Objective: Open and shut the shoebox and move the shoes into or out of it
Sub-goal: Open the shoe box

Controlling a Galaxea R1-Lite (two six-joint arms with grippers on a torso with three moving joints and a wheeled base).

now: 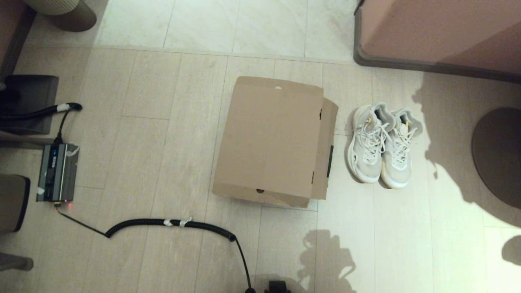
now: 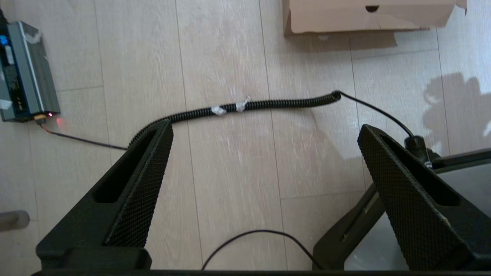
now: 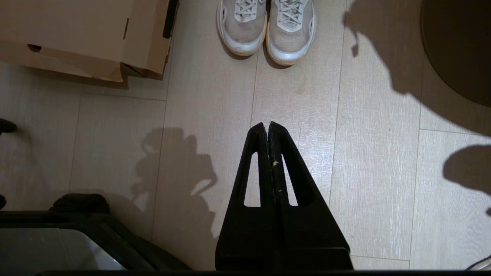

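Note:
The brown cardboard shoebox [image 1: 270, 140] lies on the floor with its lid down; its flap with the dark tape strip hangs over the right side. Its near edge shows as the shoebox [image 2: 364, 17] and the shoebox [image 3: 84, 34] in the wrist views. The pair of off-white sneakers [image 1: 382, 144] stands side by side on the floor just right of the box, toes toward me, seen too as the sneakers [image 3: 266, 28]. My left gripper [image 2: 264, 128] hangs open above bare floor, well short of the box. My right gripper [image 3: 267, 124] is shut on nothing, short of the shoes.
A coiled black cable [image 1: 171, 224] runs across the floor in front of the box to a grey power unit [image 1: 57, 173] at the left. A pink-brown furniture piece [image 1: 439, 32] stands at the back right, a round dark base [image 1: 498, 154] at the right.

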